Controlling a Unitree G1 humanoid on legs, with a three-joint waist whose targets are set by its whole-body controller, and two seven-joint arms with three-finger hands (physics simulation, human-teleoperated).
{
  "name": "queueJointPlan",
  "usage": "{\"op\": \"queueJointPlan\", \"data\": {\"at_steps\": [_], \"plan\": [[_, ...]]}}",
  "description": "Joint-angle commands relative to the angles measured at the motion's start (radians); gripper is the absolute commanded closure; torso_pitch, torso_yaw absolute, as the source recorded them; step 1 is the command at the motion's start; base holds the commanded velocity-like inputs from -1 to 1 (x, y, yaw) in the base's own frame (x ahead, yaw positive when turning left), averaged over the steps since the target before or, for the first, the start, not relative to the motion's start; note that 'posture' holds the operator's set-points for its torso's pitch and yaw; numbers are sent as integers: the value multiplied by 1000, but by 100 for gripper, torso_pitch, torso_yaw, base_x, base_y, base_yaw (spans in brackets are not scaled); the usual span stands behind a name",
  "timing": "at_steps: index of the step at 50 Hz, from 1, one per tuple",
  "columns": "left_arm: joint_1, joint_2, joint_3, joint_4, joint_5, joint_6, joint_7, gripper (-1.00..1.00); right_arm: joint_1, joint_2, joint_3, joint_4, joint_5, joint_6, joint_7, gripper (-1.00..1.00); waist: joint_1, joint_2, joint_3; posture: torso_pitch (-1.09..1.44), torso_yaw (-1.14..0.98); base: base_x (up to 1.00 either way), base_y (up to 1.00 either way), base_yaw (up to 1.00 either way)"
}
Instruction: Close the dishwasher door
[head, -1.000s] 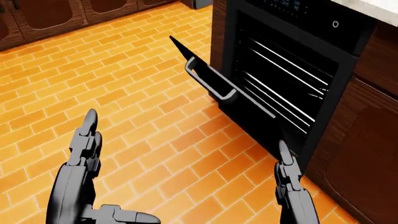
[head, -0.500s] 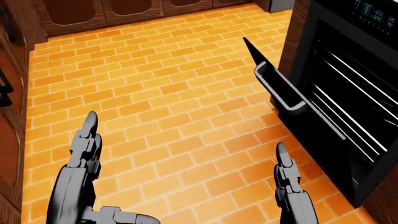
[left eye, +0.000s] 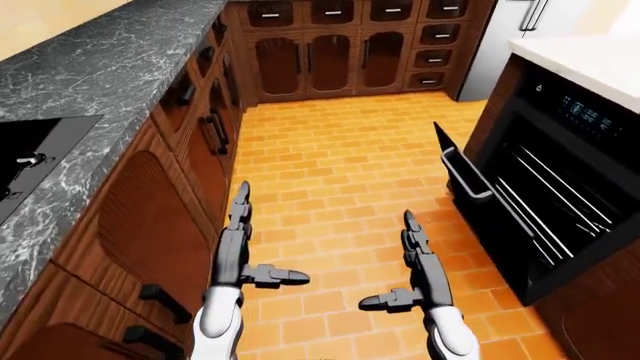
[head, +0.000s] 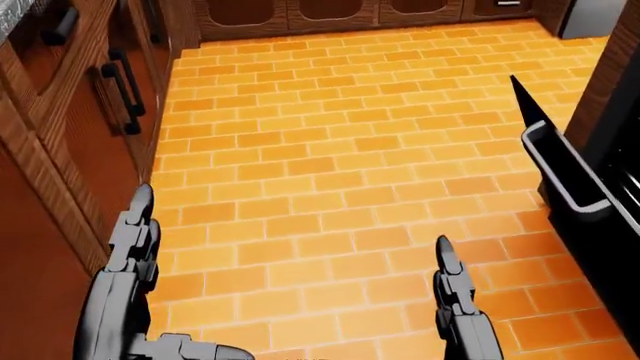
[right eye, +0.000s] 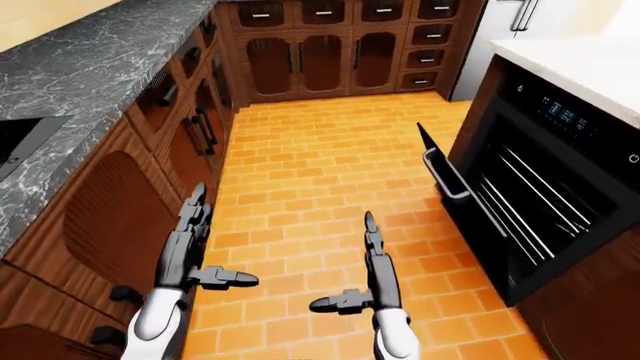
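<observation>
Dishwasher door (left eye: 465, 176) half-open, lower edge hidden, left hand (left eye: 235, 255) and right hand (left eye: 425, 274) empty, fingers apart, wrists cut off.

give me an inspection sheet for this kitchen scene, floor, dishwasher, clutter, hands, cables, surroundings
Surface: orange brick floor, bare between the cabinet rows.
Job's things: dishwasher door hangs partly open at the view's right, racks visible inside; not yet closed.
Clutter: nothing seen.
Grippers: left hand and right hand both open, fingers straight, over the floor, touching nothing.
Cables: nothing seen.
Surroundings: dark granite counter over wooden cabinets at left; more cabinets at the top of the view.
</observation>
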Motion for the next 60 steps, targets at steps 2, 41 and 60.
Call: {"op": "queueJointPlan", "data": {"at_steps": [2,41,60], "plan": [[-21,-4,-15,-52,-4,-37,-3,-100,-15,-6,-17,-51,1,-38,-8,-100,-6,-16,-6,0,0,0,0,46],[-16,-5,-18,-66,-1,-31,-5,-100,-14,-5,1,-76,-31,8,-21,-100,-23,-8,23,0,0,0,-43,5],[-13,-5,-17,-70,-4,-31,-6,-100,-11,-3,4,-77,-36,6,-23,-100,-26,-70,1,0,0,0,-72,0]]}}
